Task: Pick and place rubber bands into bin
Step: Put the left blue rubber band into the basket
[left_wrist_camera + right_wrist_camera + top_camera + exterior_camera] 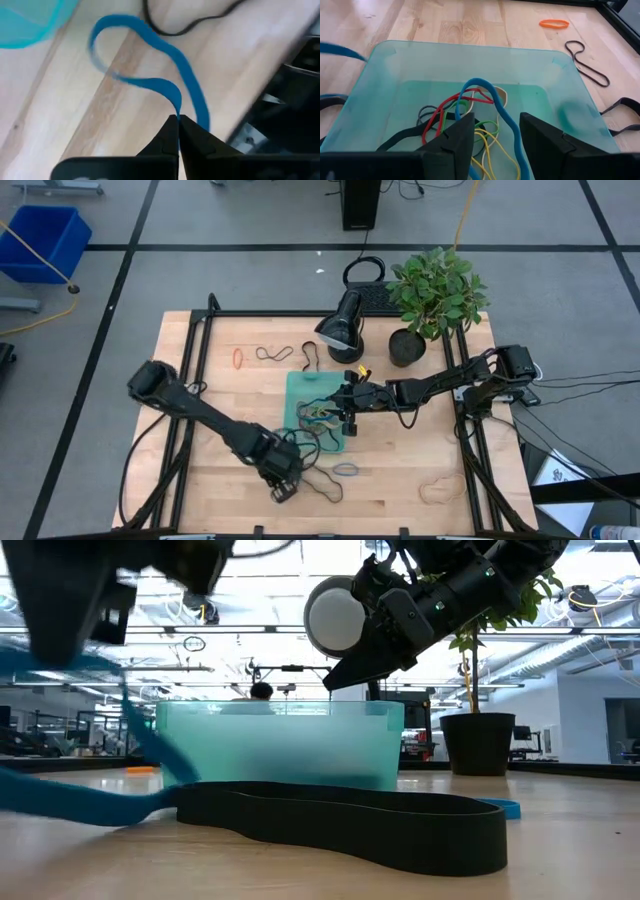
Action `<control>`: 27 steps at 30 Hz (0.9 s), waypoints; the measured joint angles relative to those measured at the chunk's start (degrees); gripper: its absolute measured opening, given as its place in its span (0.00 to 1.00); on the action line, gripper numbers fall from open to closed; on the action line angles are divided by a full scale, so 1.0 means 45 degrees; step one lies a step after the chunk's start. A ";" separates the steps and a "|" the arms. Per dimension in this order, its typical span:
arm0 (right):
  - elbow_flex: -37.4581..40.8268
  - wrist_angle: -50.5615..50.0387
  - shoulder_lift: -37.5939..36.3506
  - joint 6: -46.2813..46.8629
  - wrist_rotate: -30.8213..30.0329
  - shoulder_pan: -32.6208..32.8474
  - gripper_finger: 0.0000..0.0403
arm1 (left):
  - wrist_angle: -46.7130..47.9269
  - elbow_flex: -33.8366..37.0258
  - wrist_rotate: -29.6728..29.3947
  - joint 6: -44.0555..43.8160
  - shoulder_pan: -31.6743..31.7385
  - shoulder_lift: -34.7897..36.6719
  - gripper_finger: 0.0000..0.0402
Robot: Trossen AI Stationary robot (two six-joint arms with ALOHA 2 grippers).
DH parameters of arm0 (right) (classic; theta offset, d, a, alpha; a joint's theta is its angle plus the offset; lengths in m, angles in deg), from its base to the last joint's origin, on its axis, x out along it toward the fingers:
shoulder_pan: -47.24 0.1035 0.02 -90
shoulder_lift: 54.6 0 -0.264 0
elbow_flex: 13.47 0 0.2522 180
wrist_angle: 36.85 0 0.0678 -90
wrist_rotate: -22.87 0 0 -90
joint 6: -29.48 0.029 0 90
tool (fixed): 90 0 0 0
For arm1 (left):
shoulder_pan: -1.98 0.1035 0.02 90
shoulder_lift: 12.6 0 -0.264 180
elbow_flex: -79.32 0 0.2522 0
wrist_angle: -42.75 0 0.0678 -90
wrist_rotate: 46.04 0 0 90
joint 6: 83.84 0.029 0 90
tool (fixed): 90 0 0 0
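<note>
The teal bin (300,395) stands mid-table and holds several rubber bands (470,112): red, black, green, yellow and blue. My right gripper (346,418) hangs open over the bin's right side. A blue band (492,102) in the bin runs under the gap between its fingers (496,137). My left gripper (283,485) is near the table's near edge, shut on another blue rubber band (150,45). The bin also shows in the low view (280,745). My left gripper pinches the blue band at one end of its loop (178,107) between its two fingertips, coming from above. The rest of the loop trails away below the fingers, slack, and its lower part lies on the table (80,805).
Loose bands lie around: black ones (310,357) and an orange one (237,358) beyond the bin, a wide black one (350,825) and a blue one (347,470) nearer, a tan one (435,490) near right. A potted plant (430,300) and a lamp-like head (340,328) stand at the far edge.
</note>
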 joint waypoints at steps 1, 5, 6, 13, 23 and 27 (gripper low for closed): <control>0.0000 0.0000 0.0000 0.0005 0.0000 -0.0002 0.37 | 0.0095 0.0000 -0.0003 0.0115 0.0000 0.0289 0.01; 0.0000 0.0006 0.0000 0.0005 0.0000 0.0000 0.37 | 0.0991 -0.0005 -0.0169 0.0579 0.0000 0.1554 0.01; 0.0000 0.0013 0.0000 0.0005 0.0000 0.0003 0.37 | 0.1286 -0.0005 -0.0174 0.0692 0.0013 0.1892 0.01; -0.0006 0.0156 -0.0143 0.0104 0.0021 0.0005 0.37 | 0.3174 -0.0005 -0.1056 0.0917 0.0110 0.4415 0.01; -0.0010 0.0100 -0.1150 -0.0482 0.0034 0.0209 0.37 | 0.1300 -0.0005 -0.4376 0.4939 0.1199 0.6437 0.01; -0.0010 0.0119 -0.1487 -0.0339 0.0021 0.0204 0.37 | 0.0212 -0.0013 -0.4494 0.7317 0.1928 0.6390 0.03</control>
